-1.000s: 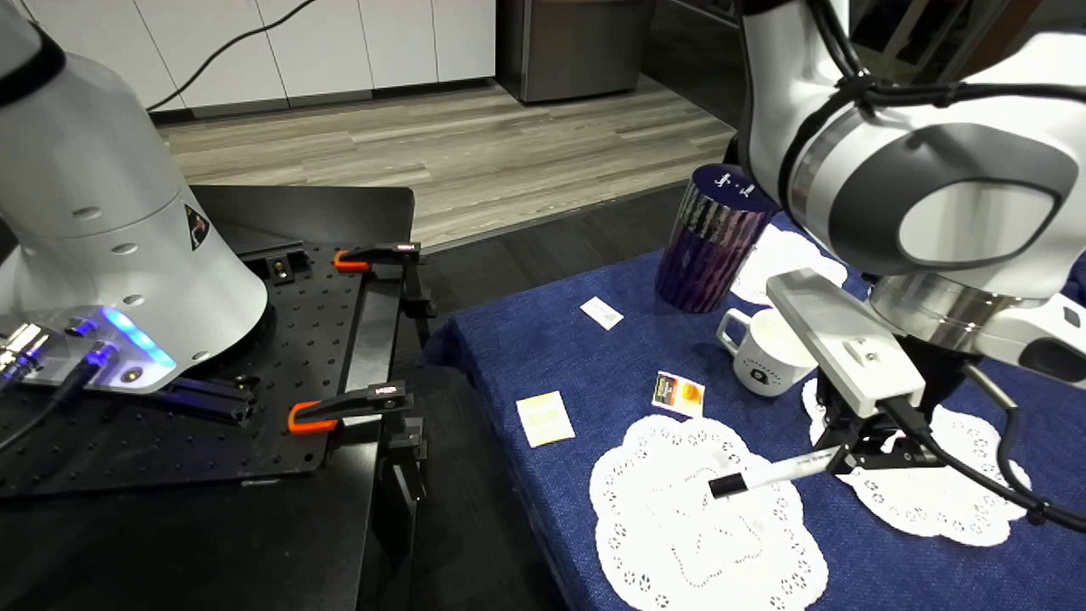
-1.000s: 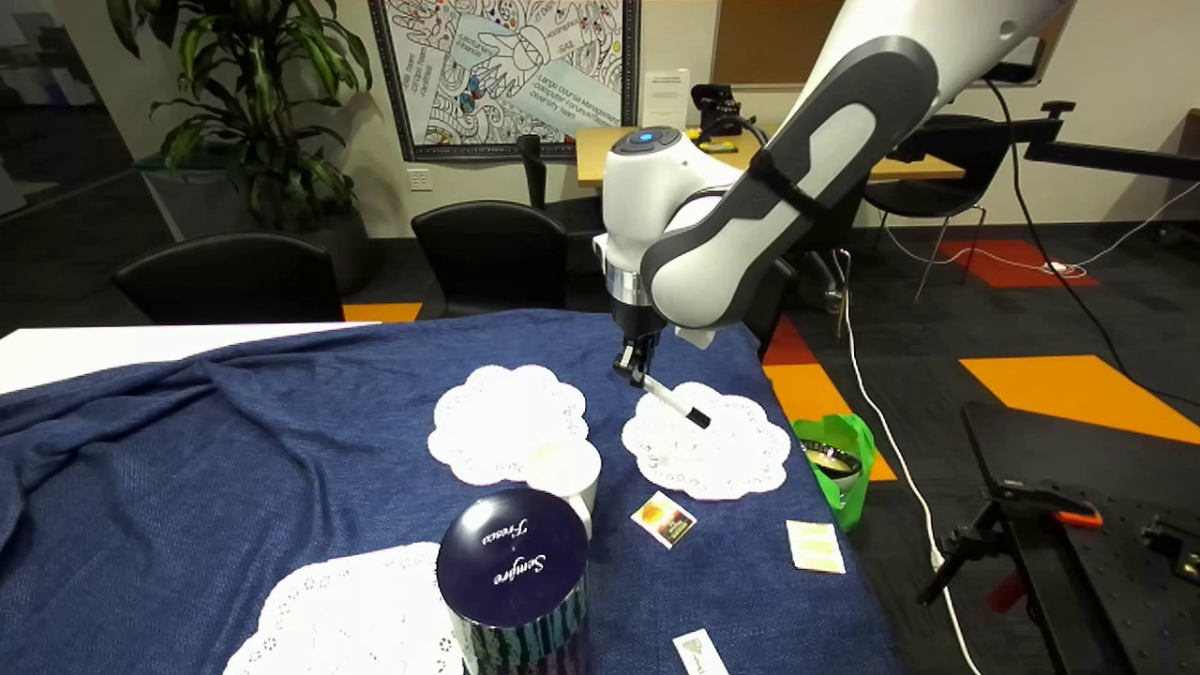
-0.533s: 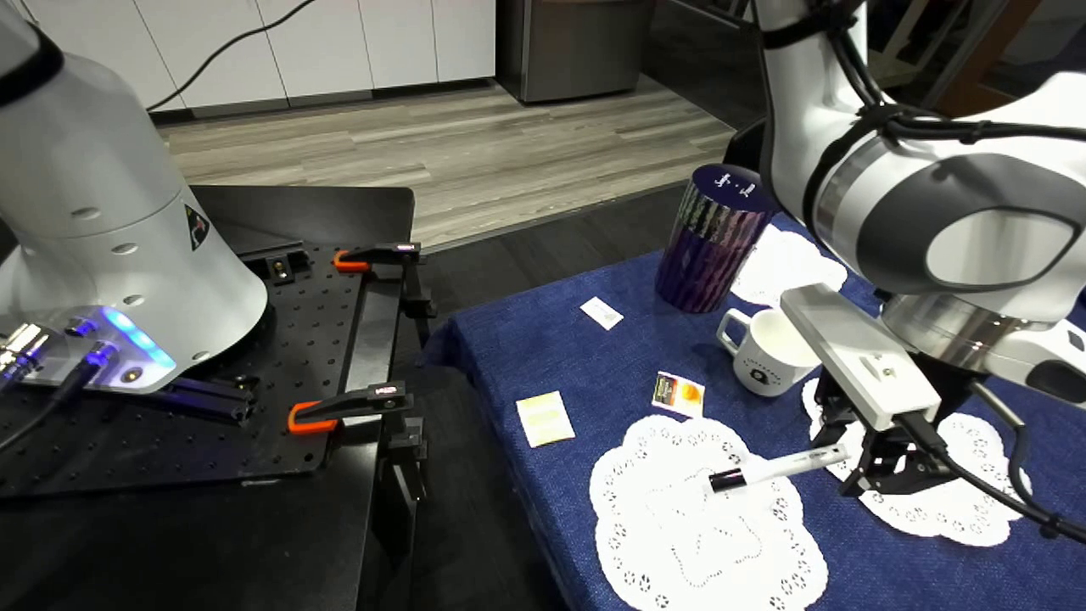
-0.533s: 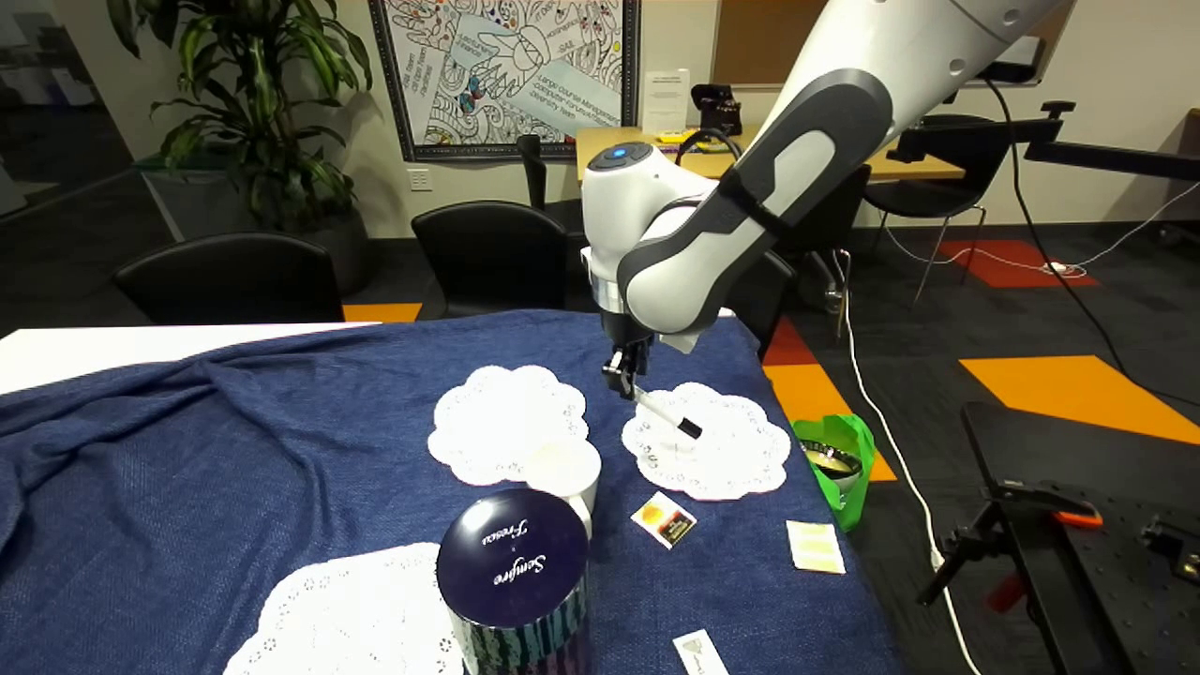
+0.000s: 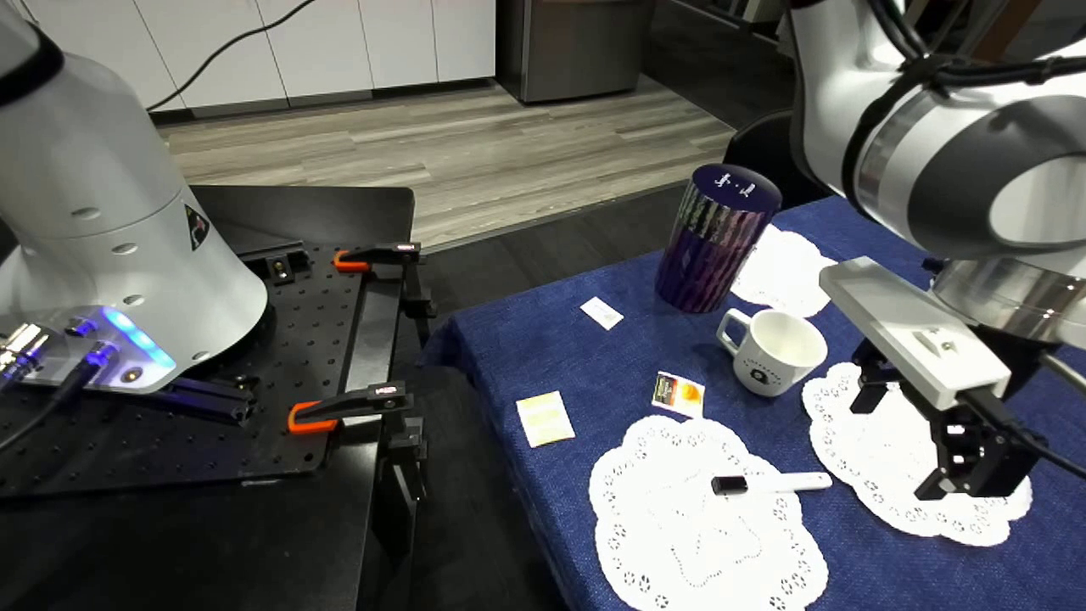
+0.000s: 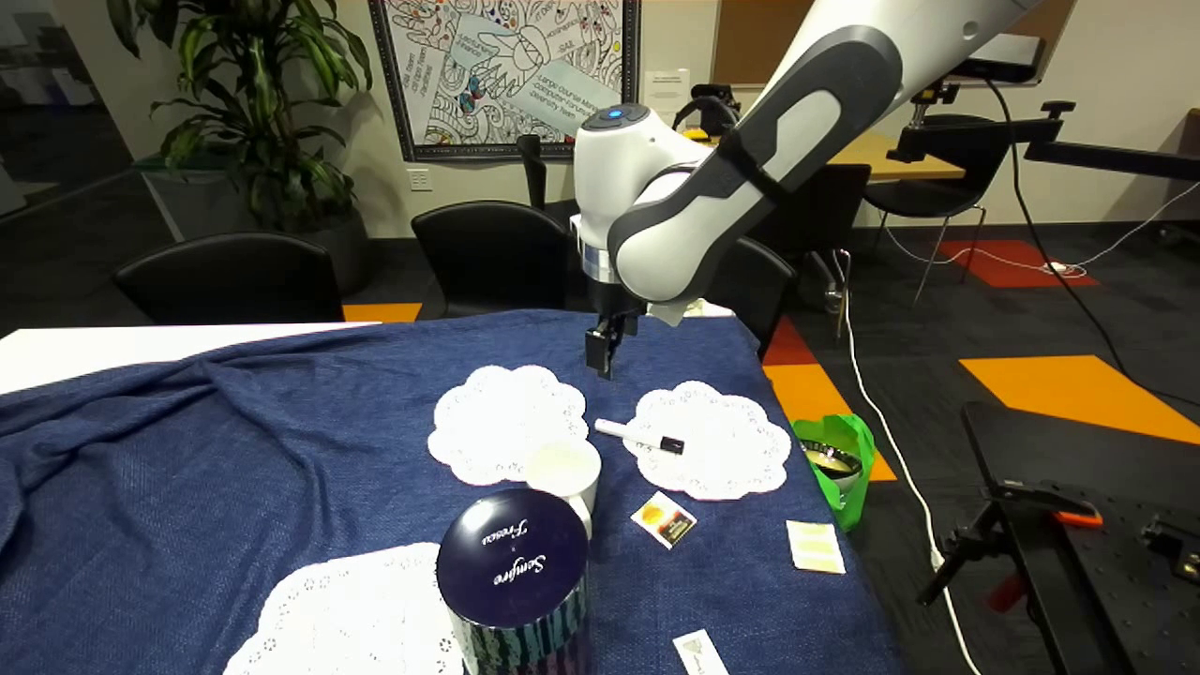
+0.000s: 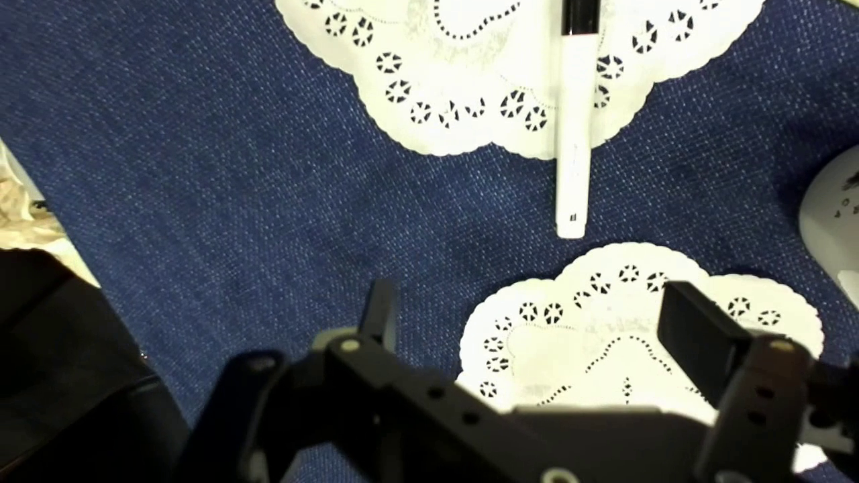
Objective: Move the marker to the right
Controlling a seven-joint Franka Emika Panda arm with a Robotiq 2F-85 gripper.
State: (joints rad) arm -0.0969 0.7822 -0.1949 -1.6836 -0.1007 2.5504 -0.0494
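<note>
On the blue tablecloth we counted three paper doilies, one mug, one canister and one marker. The marker lay black cap on one doily, white end past its edge; our gripper held two fingers wide apart.

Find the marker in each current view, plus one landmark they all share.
In an exterior view: marker at lower right, black end pointing left.
In an exterior view: marker just right of centre, below mid-height, black end pointing right.
Wrist view: marker in the upper half, right of centre, black end cut off by the top edge.
Shared landmark: mug, cut off by the wrist view's right edge.
</note>
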